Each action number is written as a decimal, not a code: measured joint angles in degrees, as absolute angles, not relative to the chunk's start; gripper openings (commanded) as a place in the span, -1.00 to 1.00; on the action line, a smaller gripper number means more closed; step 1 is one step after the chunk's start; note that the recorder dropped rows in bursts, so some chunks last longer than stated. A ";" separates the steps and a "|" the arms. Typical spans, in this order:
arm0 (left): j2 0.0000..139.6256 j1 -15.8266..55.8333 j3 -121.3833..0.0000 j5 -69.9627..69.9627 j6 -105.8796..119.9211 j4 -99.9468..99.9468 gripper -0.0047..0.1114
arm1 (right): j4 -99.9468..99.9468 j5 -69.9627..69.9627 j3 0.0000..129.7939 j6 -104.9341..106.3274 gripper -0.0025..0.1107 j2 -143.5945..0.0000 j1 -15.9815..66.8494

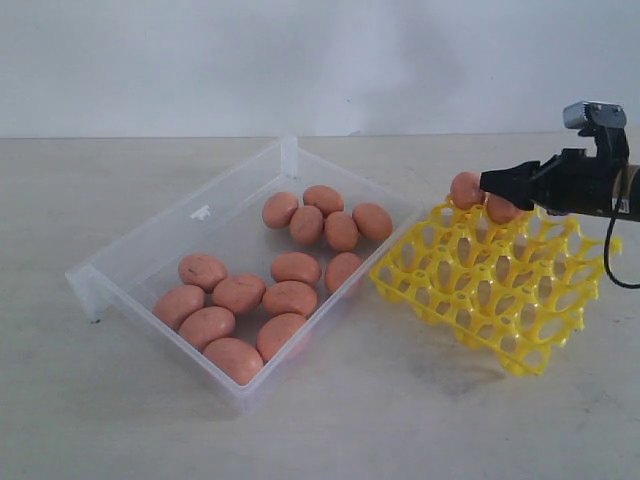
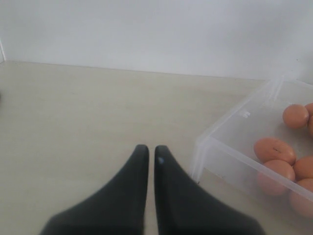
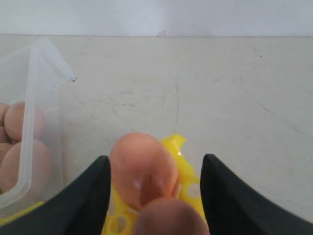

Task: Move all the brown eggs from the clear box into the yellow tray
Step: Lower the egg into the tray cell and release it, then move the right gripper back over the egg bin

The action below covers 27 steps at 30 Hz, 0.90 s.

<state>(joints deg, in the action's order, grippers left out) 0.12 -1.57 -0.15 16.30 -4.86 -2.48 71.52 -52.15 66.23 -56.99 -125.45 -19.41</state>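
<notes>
Several brown eggs [image 1: 290,297] lie in the clear box [image 1: 150,240] at the left of the exterior view. To its right sits the tilted yellow tray [image 1: 500,290], with two eggs [image 1: 465,188] in cells at its far corner. My right gripper [image 1: 492,184] hovers open over that corner. In the right wrist view its jaws stand wide around one egg [image 3: 142,169] that rests in the tray [image 3: 176,147], with a gap on one side. A second egg [image 3: 168,218] sits nearer the camera. My left gripper [image 2: 147,149] is shut and empty beside the box corner [image 2: 230,142].
The box and tray rest on a pale tabletop [image 1: 400,420] against a white wall. The left arm is outside the exterior view. Bare table lies ahead of the left gripper [image 2: 88,112].
</notes>
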 measured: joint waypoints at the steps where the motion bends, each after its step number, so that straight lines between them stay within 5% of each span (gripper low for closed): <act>1: 0.12 -1.57 -0.15 16.30 -4.86 -2.48 -0.85 | 71.52 -52.15 66.23 -56.99 -0.10 -124.60 -19.41; 8: 0.12 -1.57 -0.15 16.30 -4.86 -2.48 -0.85 | 72.52 -52.49 66.23 -59.04 -0.17 -114.69 -19.41; 13: 0.12 -1.57 -0.15 16.30 -4.86 -2.48 -0.85 | 80.01 -56.33 66.23 -68.28 -0.96 -105.40 -18.90; 17: 0.12 -1.57 -0.15 16.30 -4.86 -2.48 -0.85 | 87.40 -58.30 66.32 -71.27 -0.96 -98.33 -15.17; 20: 0.12 -1.57 -0.15 16.30 -4.86 -2.48 -0.85 | 91.49 -57.59 66.36 -71.83 -0.96 -94.10 -8.60; 27: 0.12 -1.57 -0.15 16.30 -4.86 -2.48 -0.85 | 99.86 -35.37 66.58 -77.73 -0.96 -92.06 25.35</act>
